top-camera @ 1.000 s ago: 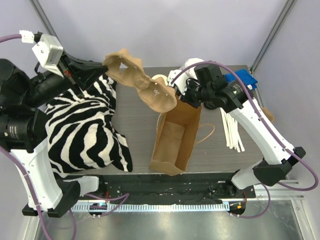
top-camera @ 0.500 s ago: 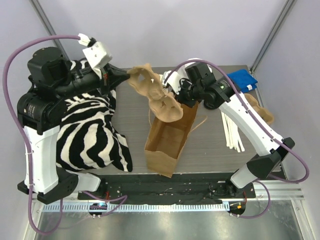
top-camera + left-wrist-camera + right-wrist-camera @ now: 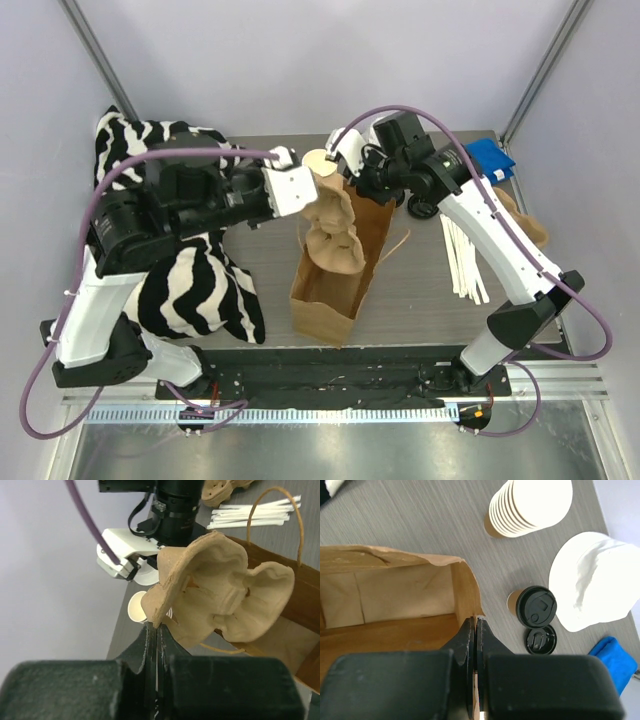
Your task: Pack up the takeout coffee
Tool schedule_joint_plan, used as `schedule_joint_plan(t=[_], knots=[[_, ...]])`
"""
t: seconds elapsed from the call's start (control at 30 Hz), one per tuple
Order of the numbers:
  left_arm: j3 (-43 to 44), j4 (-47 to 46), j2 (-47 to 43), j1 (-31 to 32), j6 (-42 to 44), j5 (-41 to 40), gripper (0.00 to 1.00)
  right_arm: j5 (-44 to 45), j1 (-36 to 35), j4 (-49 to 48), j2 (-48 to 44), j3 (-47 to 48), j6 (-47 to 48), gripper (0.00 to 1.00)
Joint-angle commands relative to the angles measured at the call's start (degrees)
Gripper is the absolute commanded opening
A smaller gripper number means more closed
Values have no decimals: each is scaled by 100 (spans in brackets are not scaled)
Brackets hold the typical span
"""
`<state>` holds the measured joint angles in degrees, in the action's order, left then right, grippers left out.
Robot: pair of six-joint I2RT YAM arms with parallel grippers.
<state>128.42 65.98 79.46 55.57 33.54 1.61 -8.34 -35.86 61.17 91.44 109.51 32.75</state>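
The takeout coffee (image 3: 534,607), a cream cup with a black lid, stands on the table beside the brown paper bag (image 3: 395,595); in the top view the right arm hides it. My left gripper (image 3: 156,627) is shut on the edge of the tan pulp cup tray (image 3: 220,590). It holds the tray tilted, with its lower end above the bag's open mouth (image 3: 335,290). In the top view the left gripper (image 3: 308,192) is at the tray's upper end (image 3: 335,235). My right gripper (image 3: 476,622) is shut on the bag's rim; it also shows in the top view (image 3: 365,190).
A stack of lidless cream cups (image 3: 530,505) and a loose black lid (image 3: 540,641) flank the coffee. A blurred white shape (image 3: 595,580) lies beyond them. A zebra cloth (image 3: 190,290) lies left. White straws (image 3: 462,260), a blue cloth (image 3: 490,160) and another pulp tray (image 3: 525,225) lie right.
My left arm has swung right and down, lowering the pulp tray towards the bag's mouth. My right gripper has kept hold of the bag's rim and shifted slightly.
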Motion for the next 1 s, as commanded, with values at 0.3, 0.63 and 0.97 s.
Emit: schedule_joint_plan(t=[0.3,0.63,0.97], knots=[[-677,-102,140,2098,1083,-2858,0,578,-879,457,-293,694,-234,1],[-1969,-76,-176,2722,963,-3650,0,807,-1266,466,-434,694,-313,1],[-2462,-138,-352,2722,505,-3193,0,807,-1890,519,-645,466,-85,1]])
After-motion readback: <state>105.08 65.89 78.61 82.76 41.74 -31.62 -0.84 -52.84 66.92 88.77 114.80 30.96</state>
